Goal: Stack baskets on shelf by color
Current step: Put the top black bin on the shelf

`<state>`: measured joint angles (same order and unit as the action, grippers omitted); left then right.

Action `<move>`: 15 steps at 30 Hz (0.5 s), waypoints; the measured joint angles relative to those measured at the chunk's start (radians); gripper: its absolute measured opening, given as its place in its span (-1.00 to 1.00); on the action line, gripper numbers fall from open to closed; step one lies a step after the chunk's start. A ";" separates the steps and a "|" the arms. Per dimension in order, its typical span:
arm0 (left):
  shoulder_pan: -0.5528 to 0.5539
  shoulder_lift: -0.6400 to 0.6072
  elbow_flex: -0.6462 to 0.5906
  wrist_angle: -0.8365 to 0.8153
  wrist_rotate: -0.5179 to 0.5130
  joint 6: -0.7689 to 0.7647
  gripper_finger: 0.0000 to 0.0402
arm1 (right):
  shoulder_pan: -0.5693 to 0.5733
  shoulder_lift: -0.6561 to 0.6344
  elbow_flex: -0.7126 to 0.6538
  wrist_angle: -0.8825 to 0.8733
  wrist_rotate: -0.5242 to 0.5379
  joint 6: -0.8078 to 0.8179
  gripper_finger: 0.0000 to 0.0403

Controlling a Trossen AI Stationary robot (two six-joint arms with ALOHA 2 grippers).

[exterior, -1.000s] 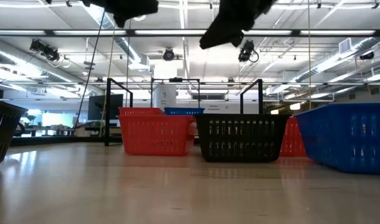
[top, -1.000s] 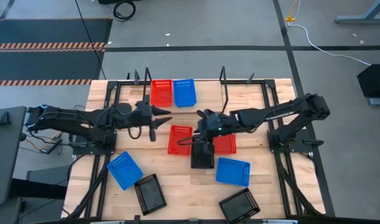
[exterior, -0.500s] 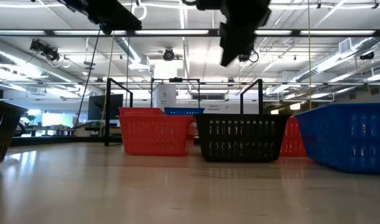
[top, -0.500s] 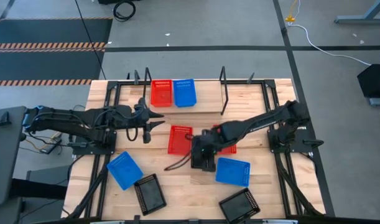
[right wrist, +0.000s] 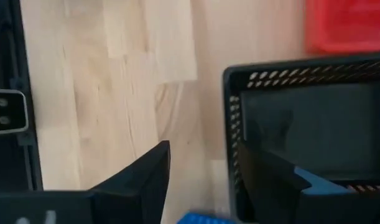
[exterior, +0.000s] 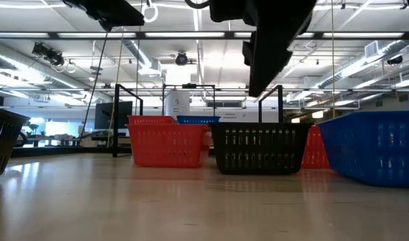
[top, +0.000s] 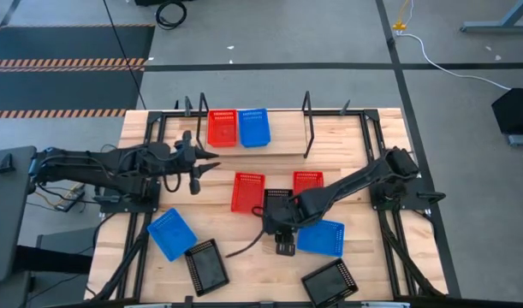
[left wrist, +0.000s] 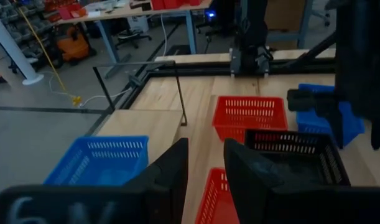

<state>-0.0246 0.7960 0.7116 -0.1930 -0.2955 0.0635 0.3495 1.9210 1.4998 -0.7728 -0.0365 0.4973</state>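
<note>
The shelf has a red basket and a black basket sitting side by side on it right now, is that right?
Not quite. The shelf holds a red basket and a blue basket side by side, not a black one. The high view shows this.

Bare table (top: 244, 244) front centre; blue basket (top: 320, 237) crowds black basket (top: 276, 205).

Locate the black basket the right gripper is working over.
In the high view, the black basket sits mid-table, right of a red basket and left of a blue basket.
</note>
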 joint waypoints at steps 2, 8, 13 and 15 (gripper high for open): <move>0.000 -0.022 0.000 -0.008 0.000 -0.002 -0.45 | 0.010 0.021 0.000 -0.001 0.014 0.000 -0.01; 0.000 -0.083 0.001 -0.039 -0.007 -0.031 -0.45 | 0.010 0.069 -0.001 -0.014 0.059 0.005 -0.05; -0.002 -0.098 0.000 -0.071 -0.008 -0.051 -0.45 | 0.008 0.106 -0.001 -0.031 0.125 0.000 -0.06; -0.002 -0.098 0.000 -0.077 -0.008 -0.053 -0.45 | 0.007 0.116 -0.001 -0.030 0.130 -0.003 -0.06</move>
<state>-0.0265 0.6979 0.7120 -0.2704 -0.3030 0.0109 0.3561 2.0365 1.4986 -0.8030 0.0937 0.4940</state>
